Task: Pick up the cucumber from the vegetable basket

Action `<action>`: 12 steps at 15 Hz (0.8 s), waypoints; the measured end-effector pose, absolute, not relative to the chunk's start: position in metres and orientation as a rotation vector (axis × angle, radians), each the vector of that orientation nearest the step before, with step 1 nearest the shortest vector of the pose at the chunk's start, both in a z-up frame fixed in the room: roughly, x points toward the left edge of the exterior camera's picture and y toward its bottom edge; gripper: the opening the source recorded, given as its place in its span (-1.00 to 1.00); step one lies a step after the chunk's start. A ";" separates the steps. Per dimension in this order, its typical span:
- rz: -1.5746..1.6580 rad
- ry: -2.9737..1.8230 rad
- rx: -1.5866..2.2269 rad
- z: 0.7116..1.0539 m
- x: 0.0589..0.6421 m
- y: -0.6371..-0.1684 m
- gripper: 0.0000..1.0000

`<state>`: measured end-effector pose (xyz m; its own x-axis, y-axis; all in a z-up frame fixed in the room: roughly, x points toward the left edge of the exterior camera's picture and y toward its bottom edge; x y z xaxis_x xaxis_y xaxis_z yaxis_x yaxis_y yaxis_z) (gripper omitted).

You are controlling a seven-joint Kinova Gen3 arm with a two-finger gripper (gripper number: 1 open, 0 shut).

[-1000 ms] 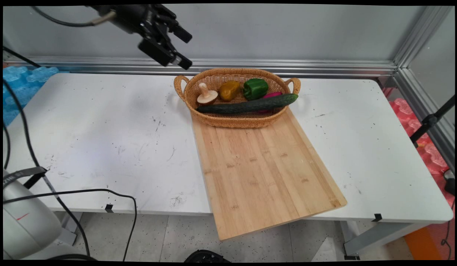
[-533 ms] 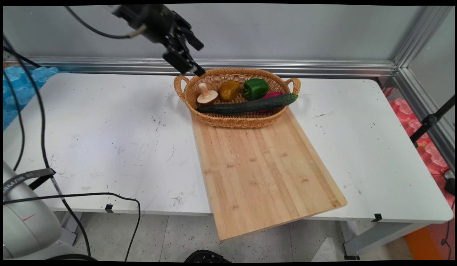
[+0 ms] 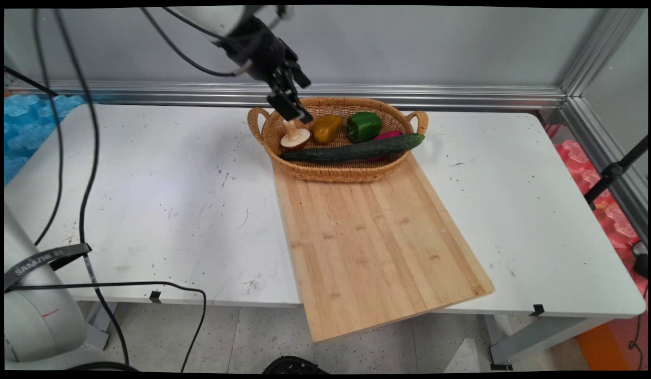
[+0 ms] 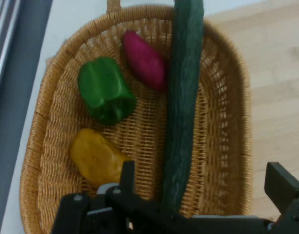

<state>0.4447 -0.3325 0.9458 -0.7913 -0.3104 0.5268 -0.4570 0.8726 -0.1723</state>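
Note:
My gripper (image 3: 306, 100) hangs open over the left end of a wicker basket (image 3: 333, 173), just above a mushroom (image 3: 294, 136) that stands stem-up. Beside the mushroom lie a yellow pepper (image 3: 326, 128) and a green pepper (image 3: 363, 126). A long cucumber (image 3: 353, 149) stretches along the basket's front, partly covering a magenta vegetable (image 3: 388, 135). In the hand view my open gripper (image 4: 205, 187) looks down on the basket (image 4: 236, 92) with the cucumber (image 4: 182, 107), green pepper (image 4: 105, 89), yellow pepper (image 4: 95, 157) and magenta vegetable (image 4: 145, 61). The linkage hides the mushroom there.
The basket rests on the far end of a bamboo cutting board (image 3: 375, 242), which runs toward me and overhangs the table's near edge. White table (image 3: 146, 189) spreads to both sides. An aluminium rail (image 3: 436, 96) lines the wall behind. Black cables (image 3: 88, 158) hang at the left.
The gripper has travelled right and down, from above the table left of the basket to just over the basket's left end, staying open. Nothing in the basket moved.

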 end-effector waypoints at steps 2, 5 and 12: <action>0.398 -2.579 0.547 0.932 0.434 -0.346 1.00; 0.383 -2.630 0.528 0.907 0.416 -0.366 1.00; 0.325 -2.719 0.485 0.853 0.372 -0.408 1.00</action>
<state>0.3720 -0.4080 0.8527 -0.8768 -0.2891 0.3842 -0.3716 0.9145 -0.1599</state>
